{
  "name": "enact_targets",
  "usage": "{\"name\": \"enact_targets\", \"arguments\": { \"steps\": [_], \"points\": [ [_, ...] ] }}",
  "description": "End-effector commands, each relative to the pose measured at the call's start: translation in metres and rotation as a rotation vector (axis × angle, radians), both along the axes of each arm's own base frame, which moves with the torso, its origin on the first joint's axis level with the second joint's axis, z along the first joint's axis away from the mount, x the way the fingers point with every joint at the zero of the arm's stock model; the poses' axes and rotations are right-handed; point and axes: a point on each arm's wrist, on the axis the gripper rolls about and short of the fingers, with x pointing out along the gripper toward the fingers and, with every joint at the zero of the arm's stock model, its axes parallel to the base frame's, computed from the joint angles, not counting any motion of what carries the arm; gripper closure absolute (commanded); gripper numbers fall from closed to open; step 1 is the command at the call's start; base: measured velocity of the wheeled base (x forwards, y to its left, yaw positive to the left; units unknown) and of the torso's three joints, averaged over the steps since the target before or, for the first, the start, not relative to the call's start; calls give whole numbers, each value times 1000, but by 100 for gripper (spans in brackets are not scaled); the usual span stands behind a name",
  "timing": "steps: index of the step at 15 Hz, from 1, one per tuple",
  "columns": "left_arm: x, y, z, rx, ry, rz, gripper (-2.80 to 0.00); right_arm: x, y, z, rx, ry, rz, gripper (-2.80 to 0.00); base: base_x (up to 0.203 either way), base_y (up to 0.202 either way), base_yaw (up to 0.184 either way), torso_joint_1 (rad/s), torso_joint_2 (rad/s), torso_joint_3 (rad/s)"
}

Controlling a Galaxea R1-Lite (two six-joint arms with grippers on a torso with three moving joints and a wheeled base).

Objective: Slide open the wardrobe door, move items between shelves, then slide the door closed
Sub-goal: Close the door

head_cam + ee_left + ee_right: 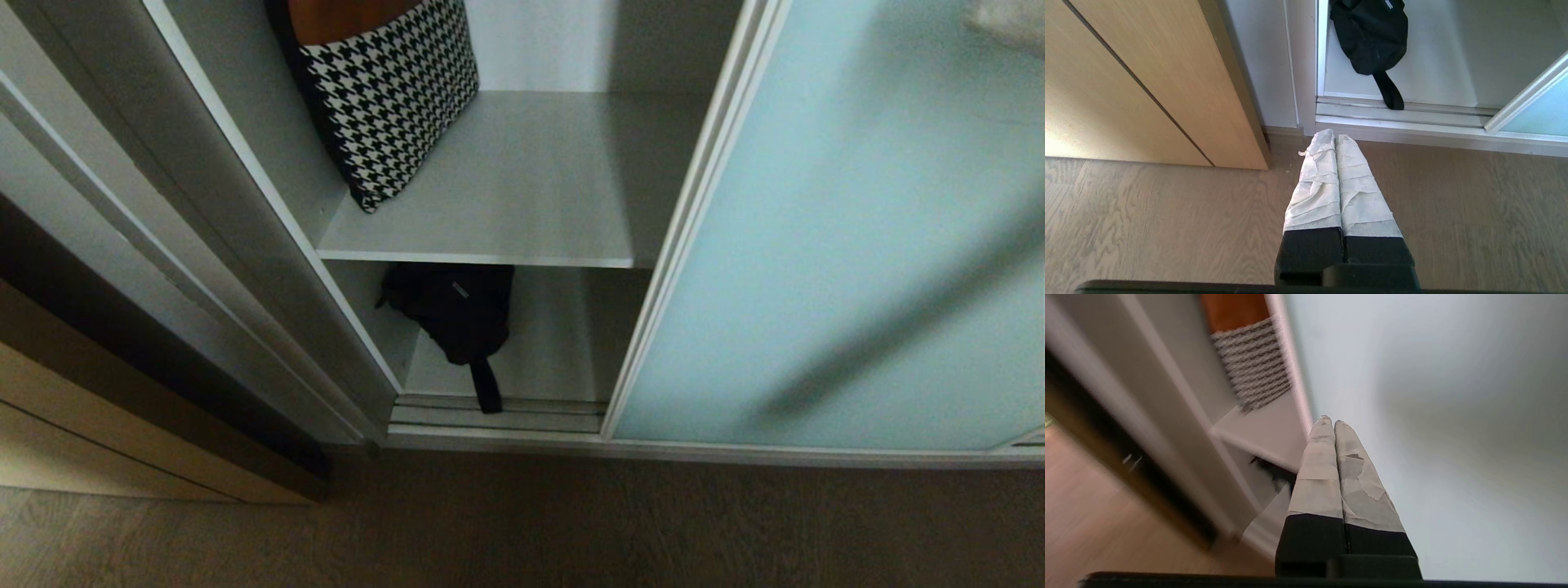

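Note:
The sliding wardrobe door [841, 245] of pale aqua glass covers the right side, leaving the left bay uncovered. A houndstooth piece [392, 90] with a brown top leans on the upper shelf [522, 188]. On the lower shelf [555, 343] lies a black strappy bundle [457, 310], its strap hanging over the floor track [506, 412]. My right gripper [1329, 420] is shut and empty, raised in front of the door [1453, 416] close to its left frame edge; it shows as a pale blur [1008, 20] at the top right. My left gripper [1335, 136] is shut, parked well above the floor.
A light tan wooden cabinet front [1126, 81] stands left of the wardrobe, with the grey side wall [245, 245] between them. Wood floor [522, 531] runs along the front. The right arm's shadow falls across the door glass.

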Motion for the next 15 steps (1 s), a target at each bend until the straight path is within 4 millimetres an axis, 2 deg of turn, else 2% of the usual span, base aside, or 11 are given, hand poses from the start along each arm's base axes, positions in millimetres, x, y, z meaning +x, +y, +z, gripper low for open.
{"name": "enact_targets", "arguments": {
  "steps": [1, 5, 10, 15],
  "points": [
    [0, 0, 0, 0, 0, 1, 0, 32, 30, 1, -7, 46, -29, 0, 0, 0, 0, 0, 0, 0],
    [0, 0, 0, 0, 0, 2, 0, 41, 53, 0, -42, 52, -73, 0, 0, 0, 0, 0, 0, 0],
    [0, 0, 0, 0, 0, 2, 0, 59, 73, 11, 17, 73, -192, 0, 0, 0, 0, 0, 0, 0],
    [0, 0, 0, 0, 0, 0, 0, 74, 85, -2, 34, 137, -233, 0, 0, 0, 0, 0, 0, 0]
  ]
}}
